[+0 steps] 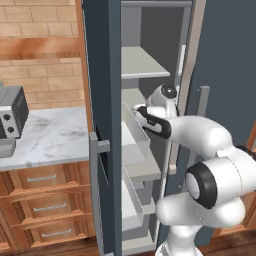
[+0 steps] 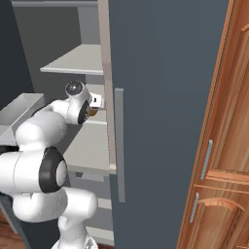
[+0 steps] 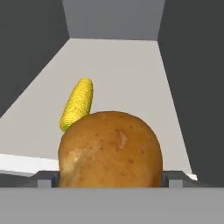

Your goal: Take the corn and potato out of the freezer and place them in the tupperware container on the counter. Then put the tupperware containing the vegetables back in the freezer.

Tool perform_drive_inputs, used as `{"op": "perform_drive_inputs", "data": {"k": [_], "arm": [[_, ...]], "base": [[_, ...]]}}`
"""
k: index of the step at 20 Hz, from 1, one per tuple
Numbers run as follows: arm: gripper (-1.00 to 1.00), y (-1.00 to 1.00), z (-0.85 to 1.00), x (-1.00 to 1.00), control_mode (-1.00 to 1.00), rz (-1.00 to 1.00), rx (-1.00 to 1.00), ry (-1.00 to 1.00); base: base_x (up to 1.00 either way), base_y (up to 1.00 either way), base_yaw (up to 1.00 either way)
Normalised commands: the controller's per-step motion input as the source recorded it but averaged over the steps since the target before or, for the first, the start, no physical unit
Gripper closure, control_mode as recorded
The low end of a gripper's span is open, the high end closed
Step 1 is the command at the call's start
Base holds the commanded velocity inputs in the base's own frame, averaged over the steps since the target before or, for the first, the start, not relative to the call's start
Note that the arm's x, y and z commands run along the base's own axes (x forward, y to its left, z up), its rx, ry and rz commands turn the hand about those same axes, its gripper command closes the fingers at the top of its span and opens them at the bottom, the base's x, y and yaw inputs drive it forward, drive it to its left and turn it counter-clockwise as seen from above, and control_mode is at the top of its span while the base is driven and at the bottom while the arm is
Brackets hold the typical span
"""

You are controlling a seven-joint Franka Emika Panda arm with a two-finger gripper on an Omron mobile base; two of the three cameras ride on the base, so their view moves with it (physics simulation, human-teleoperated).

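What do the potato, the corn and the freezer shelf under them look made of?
Potato: matte golden-brown skin with darker speckles, looks like real peel. Corn: bright yellow knobbly kernels, a green tip at its near end. Shelf: flat pale grey, no grain or gloss; probably painted metal or plastic, the render leaves that open.

Arm [image 1: 200, 135] inside open freezer [image 1: 102, 75] — mid-shelf.

Even, flat rendered light; sharp, glare-free, soft shadows.
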Motion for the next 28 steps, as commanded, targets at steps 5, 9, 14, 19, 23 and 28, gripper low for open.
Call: {"op": "perform_drive_inputs", "data": {"k": [5,9,14,19,23,28], "arm": [[1.00,0.06,0.83,-1.00,-1.00,0.00,0.00,0.12],[1.00,0.00,0.71,-1.00,-1.00,0.00,0.00,0.17],[1.00,-0.02,0.72,-1.00,-1.00,0.00,0.00,0.15],[1.00,-0.22,0.42,-0.92,-1.00,0.00,0.00,0.00],[1.00,-0.37,0.17,-0.82,-1.00,-0.01,-0.01,0.00],[1.00,-0.39,0.42,-0.78,-1.00,-0.01,0.00,0.00]], "base": [[0.00,0.00,0.00],[0.00,0.00,0.00],[0.00,0.00,0.00],[0.00,0.00,0.00],[0.00,0.00,0.00],[0.00,0.00,0.00]]}}
